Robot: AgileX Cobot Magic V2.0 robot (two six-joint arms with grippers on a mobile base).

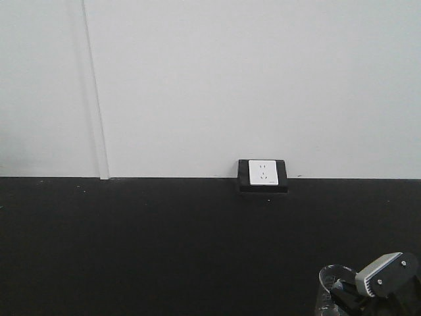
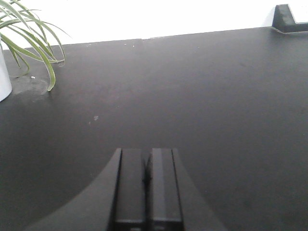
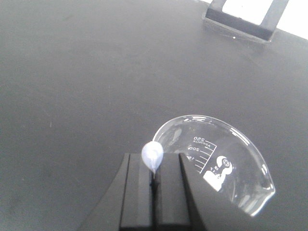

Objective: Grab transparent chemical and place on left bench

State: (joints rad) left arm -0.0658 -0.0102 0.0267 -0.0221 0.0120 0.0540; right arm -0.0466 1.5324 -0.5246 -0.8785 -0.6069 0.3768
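Observation:
The transparent chemical is a clear glass beaker [image 3: 219,166] with white graduation marks. It stands upright on the black bench [image 3: 72,96], mouth up. My right gripper [image 3: 154,162] is shut on its rim, and a pale bit of glass shows between the fingertips. In the front view the beaker [image 1: 327,282] and the right gripper [image 1: 345,290] sit at the bottom right corner. My left gripper [image 2: 147,156] is shut and empty, low over the bare black bench [image 2: 192,96].
A white wall socket in a black frame [image 1: 262,174] stands at the bench's back edge and also shows in the right wrist view [image 3: 245,21]. A green plant [image 2: 29,43] in a white pot [image 2: 4,77] stands at the far left.

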